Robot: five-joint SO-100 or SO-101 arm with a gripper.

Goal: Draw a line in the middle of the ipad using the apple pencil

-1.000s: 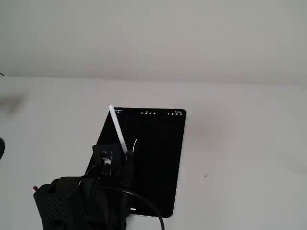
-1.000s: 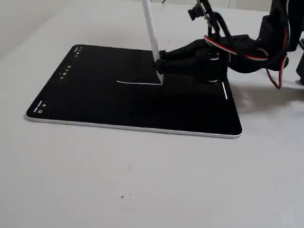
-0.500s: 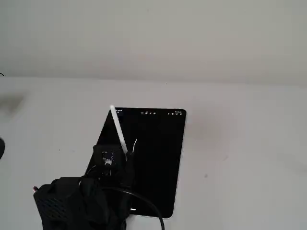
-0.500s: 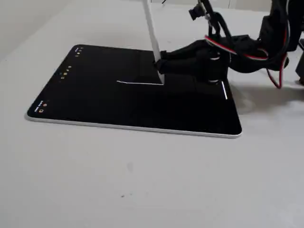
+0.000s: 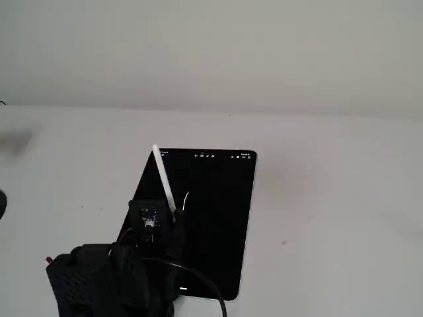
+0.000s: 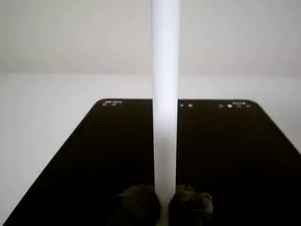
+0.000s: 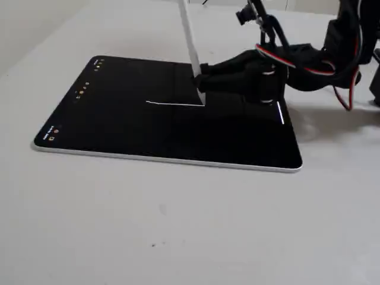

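Flat on the white worktop point(image 7: 178, 225): iPad point(image 7: 124, 119), black screen up, long axis running away from the arm in a fixed view point(image 5: 211, 224). Small toolbar icons along the far short edge, visible in the wrist view point(image 6: 225, 141) as faint marks near the top border.

Held in the black fingers point(image 7: 205, 80): white Apple Pencil point(image 7: 189, 32), clamped near its lower end, shaft tilted and rising up and away from the tip. Fingers closed on the pencil from both sides; in the wrist view point(image 6: 162, 207) one dark pad on each side of the white shaft point(image 6: 165, 94), which fills the centre of the frame from bottom to top.

Pencil tip touching the screen, or just above it, near the middle of the iPad; exact contact cannot be told. In a fixed view point(image 5: 164, 175), shaft leaning toward the upper left corner of the tablet, lower end hidden in the fingers point(image 5: 177, 216).

On the screen: thin white line point(image 7: 175, 104), running from the pencil tip toward the toolbar end of the iPad, roughly along the long axis and near the centre. Same line seen as a short pale stroke point(image 5: 186, 198) just right of the pencil.

Behind the fingers: black arm body point(image 5: 99, 277) with red and black cables point(image 7: 309, 62) over the near end of the tablet.
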